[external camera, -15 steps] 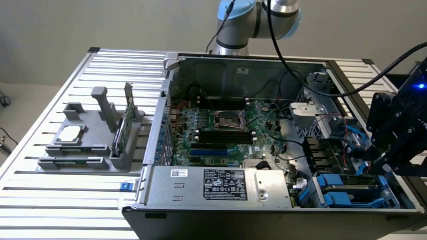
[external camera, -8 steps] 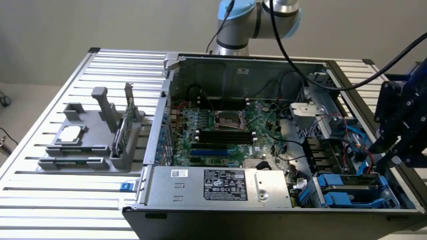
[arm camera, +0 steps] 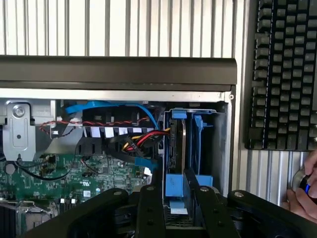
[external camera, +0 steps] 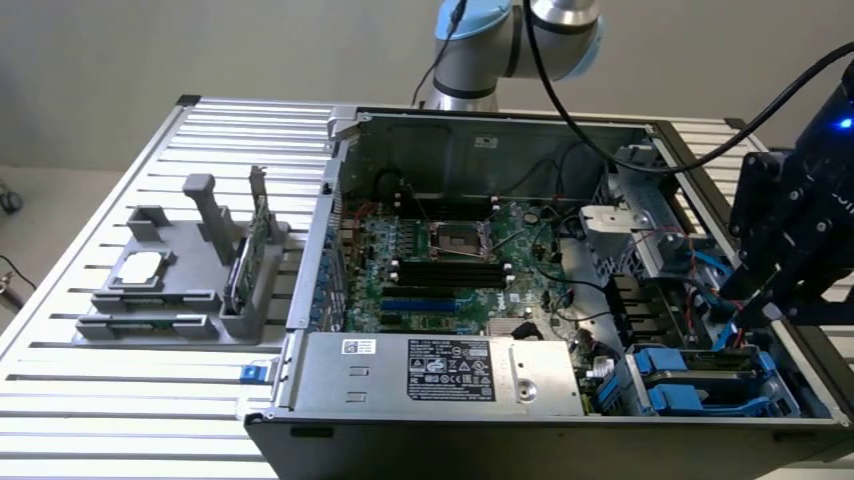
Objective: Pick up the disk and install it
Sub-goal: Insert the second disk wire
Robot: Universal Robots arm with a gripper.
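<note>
Here the gripper (arm camera: 174,191) hangs low over the drive corner of an open computer case (external camera: 320,290), its two black fingers (arm camera: 151,210) standing apart above the blue carrier frame. The disk (arm camera: 179,148) stands on edge in the drive bay (arm camera: 198,124), its grey metal side seen between blue plastic rails, and the finger tips are still above the carrier, short of its near blue end. In the exterior view the gripper (external camera: 747,325) is at the exterior view's right, above the case's near right corner, where the blue frame of the disk (external camera: 694,375) sits in the bay.

Just beside the bay, red, yellow and black wires (arm camera: 141,141) and a blue flat cable (arm camera: 109,106) run across to the green motherboard (arm camera: 74,173). In the exterior view the motherboard (external camera: 441,265) lies in the middle of the case, with the silver power supply (external camera: 434,370) along the near edge.

Outside the case, toward the exterior view's left, a grey holder (external camera: 180,285) stands on the slatted metal table (external camera: 134,420), carrying a small square silver chip (external camera: 140,268) and a thin upright green card (external camera: 244,265). In the wrist view a black keyboard (arm camera: 282,74) lies on the table beyond the case, and a person's hand (arm camera: 304,196) rests near it at a round knob.
</note>
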